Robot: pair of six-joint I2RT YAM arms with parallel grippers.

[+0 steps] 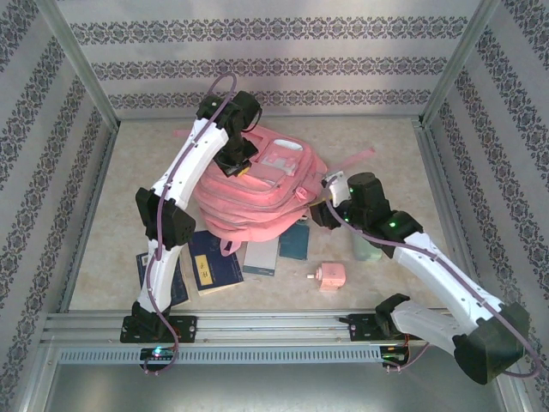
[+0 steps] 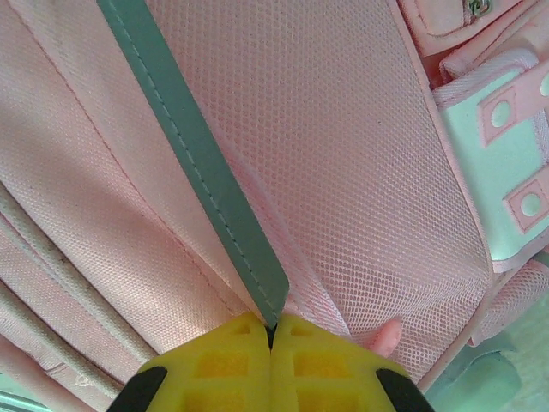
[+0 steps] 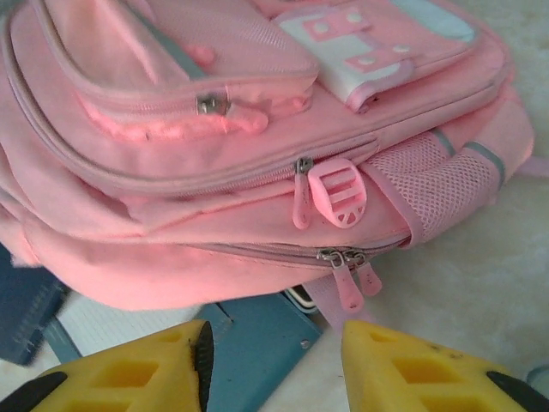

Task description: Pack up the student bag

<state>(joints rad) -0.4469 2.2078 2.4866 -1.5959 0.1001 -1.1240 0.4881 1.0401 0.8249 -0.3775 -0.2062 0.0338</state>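
The left gripper is pinched shut on a grey strip of the student bag, right at its fingertips. The right gripper stands partly open and empty, the bag's zipper pulls just ahead of its fingers.

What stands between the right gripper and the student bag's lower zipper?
Nothing visible does. The right gripper, jaws apart, faces the student bag with open air up to the zipper pulls. A blue book lies lower, under the bag's edge, not in the path.
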